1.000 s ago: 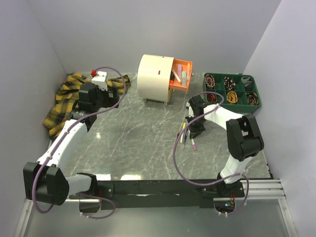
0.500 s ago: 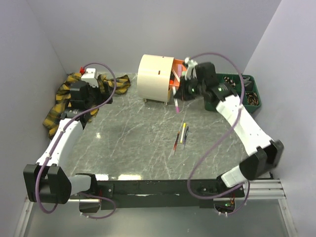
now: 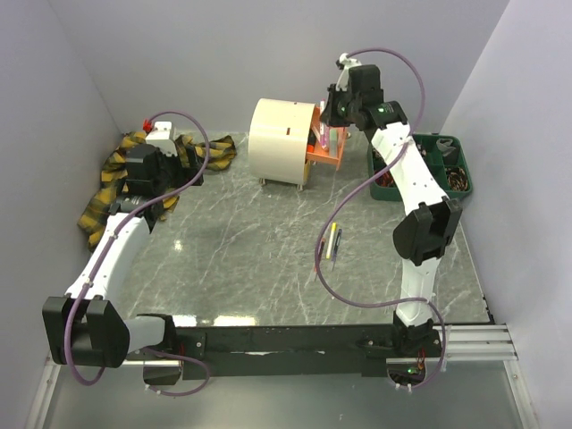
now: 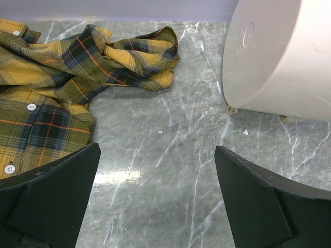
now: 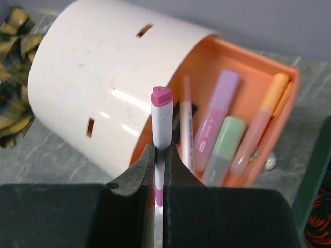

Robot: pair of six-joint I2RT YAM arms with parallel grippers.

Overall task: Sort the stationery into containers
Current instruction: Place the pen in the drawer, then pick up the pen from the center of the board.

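While a thin white pen with a pink cap (image 5: 160,121) is pinched upright between the closed fingers of the right gripper (image 5: 159,170), the coming release is judged to turn on one relation: in the right wrist view the open orange plastic drawer (image 5: 289,77) lies toward two o'clock from the pen's tip, below and just beyond it, with the cream cylindrical cabinet (image 5: 98,88) at ten o'clock. The pen's long axis is seen to run along the fingers, roughly parallel to the purple (image 5: 217,116), green (image 5: 223,150) and orange highlighters (image 5: 261,129) already lying in the drawer, so a small advance toward two o'clock is probably all that is needed before the grip is loosened. From overhead, the remaining thin pens (image 3: 332,243) are seen on the marble tabletop (image 3: 241,259), at about six o'clock from the drawer and nearer the right arm. The left gripper (image 4: 155,191) is held wide and empty over bare marble near the yellow-black plaid shirt (image 4: 57,88).
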